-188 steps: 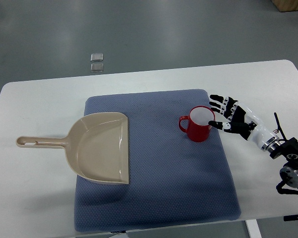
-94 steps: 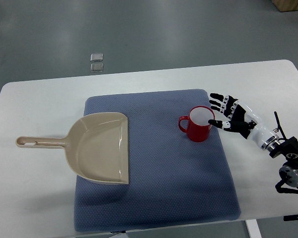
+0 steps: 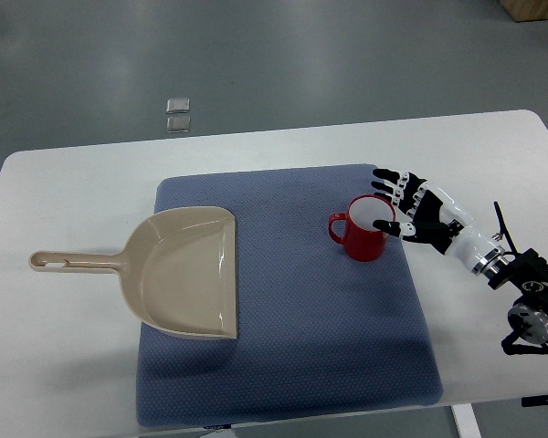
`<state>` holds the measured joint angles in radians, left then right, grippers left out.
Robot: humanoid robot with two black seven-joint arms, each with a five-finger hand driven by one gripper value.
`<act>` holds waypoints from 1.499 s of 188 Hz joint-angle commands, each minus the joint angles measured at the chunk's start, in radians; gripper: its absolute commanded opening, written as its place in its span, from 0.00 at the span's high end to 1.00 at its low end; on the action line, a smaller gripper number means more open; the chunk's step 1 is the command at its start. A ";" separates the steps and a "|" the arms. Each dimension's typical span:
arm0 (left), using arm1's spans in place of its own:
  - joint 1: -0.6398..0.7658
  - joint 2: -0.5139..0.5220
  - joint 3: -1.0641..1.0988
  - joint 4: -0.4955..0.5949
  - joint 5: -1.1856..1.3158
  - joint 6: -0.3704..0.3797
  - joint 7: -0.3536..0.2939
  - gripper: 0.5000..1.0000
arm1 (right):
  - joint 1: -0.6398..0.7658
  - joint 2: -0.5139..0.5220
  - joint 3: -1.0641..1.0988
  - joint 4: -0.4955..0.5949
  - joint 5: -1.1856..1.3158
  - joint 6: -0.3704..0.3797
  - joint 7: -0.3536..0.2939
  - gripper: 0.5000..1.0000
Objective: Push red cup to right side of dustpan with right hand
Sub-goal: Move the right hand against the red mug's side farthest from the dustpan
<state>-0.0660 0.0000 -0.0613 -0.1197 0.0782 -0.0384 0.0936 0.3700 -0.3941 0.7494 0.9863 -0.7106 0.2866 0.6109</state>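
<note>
red cup (image 3: pixel 369 230): upright on the blue mat (image 3: pixel 283 301), right half, handle pointing left toward the dustpan. Looks empty.
dustpan (image 3: pixel 183 271): beige, on the mat's left part, handle running off left onto the white table (image 3: pixel 64 182). Open mouth faces right, at the cup.
gap: cup and dustpan well apart; bare mat between them.
right hand (image 3: pixel 411 208): comes in from the right edge, fingers spread wide, holding nothing. Fingertips at the cup's right wall and rim, touching or just short of it — can't tell which.
left hand: not in view.
step: judged as start of the push; cup not yet near the dustpan's right edge.
contact: put the fingers low on the cup wall, not at the rim — a high push likely tips it, since the mat probably grips the base.
direction: push straight left along the line to the dustpan mouth; an off-centre push will likely spin the cup round its handle.
speed: slow and steady.
stop: just beside the dustpan's right edge, not into the pan and not shoving it.
</note>
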 commanded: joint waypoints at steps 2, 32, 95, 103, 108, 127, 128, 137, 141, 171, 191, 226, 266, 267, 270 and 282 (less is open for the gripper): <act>0.000 0.000 0.000 0.000 0.000 0.000 0.000 0.00 | -0.006 0.003 -0.002 0.005 -0.018 -0.007 0.000 0.15; 0.000 0.000 0.000 0.000 0.000 0.000 0.000 0.00 | -0.008 0.011 -0.002 0.002 -0.032 -0.041 0.000 0.15; 0.000 0.000 0.000 0.000 0.000 0.000 0.000 0.00 | -0.008 0.015 -0.010 -0.005 -0.032 -0.073 0.000 0.15; 0.000 0.000 0.000 0.000 0.000 0.000 0.000 0.00 | -0.008 0.017 -0.012 -0.005 -0.032 -0.072 0.000 0.15; 0.000 0.000 0.000 0.000 0.000 0.000 0.000 0.00 | -0.008 0.017 -0.012 -0.005 -0.032 -0.073 0.000 0.15; 0.000 0.000 0.000 0.000 0.000 0.000 0.000 0.00 | -0.010 0.018 -0.013 -0.005 -0.033 -0.075 0.000 0.15; 0.000 0.000 0.000 0.000 0.000 0.000 0.000 0.00 | -0.010 0.018 -0.013 -0.005 -0.033 -0.075 0.000 0.15; 0.000 0.000 0.000 0.000 0.000 0.000 0.000 0.00 | -0.011 0.018 -0.013 -0.005 -0.038 -0.075 0.000 0.15; 0.000 0.000 0.000 0.000 0.000 0.000 0.000 0.00 | -0.011 0.020 -0.013 -0.005 -0.041 -0.075 0.000 0.15; 0.000 0.000 0.000 0.000 0.000 0.000 0.000 0.00 | -0.011 0.043 -0.012 -0.005 -0.090 -0.118 0.000 0.15; 0.000 0.000 0.000 0.000 0.000 0.000 0.000 0.00 | -0.008 0.049 -0.013 -0.006 -0.098 -0.142 0.000 0.15; 0.000 0.000 0.000 0.000 0.000 0.000 0.000 0.00 | -0.005 0.052 -0.018 -0.023 -0.096 -0.159 0.000 0.15; 0.000 0.000 0.000 0.000 0.000 0.000 0.000 0.00 | -0.005 0.060 -0.021 -0.032 -0.096 -0.161 0.000 0.15; 0.000 0.000 0.000 0.000 0.000 0.000 0.000 0.00 | -0.005 0.060 -0.021 -0.032 -0.096 -0.161 0.000 0.15; 0.000 0.000 0.000 0.000 0.000 0.000 0.000 0.00 | -0.005 0.061 -0.021 -0.034 -0.096 -0.159 0.000 0.15; 0.000 0.000 0.000 0.000 0.000 0.000 0.000 0.00 | -0.005 0.072 -0.021 -0.041 -0.098 -0.161 0.000 0.15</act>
<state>-0.0660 0.0000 -0.0614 -0.1196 0.0782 -0.0383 0.0936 0.3651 -0.3339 0.7291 0.9547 -0.8073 0.1267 0.6109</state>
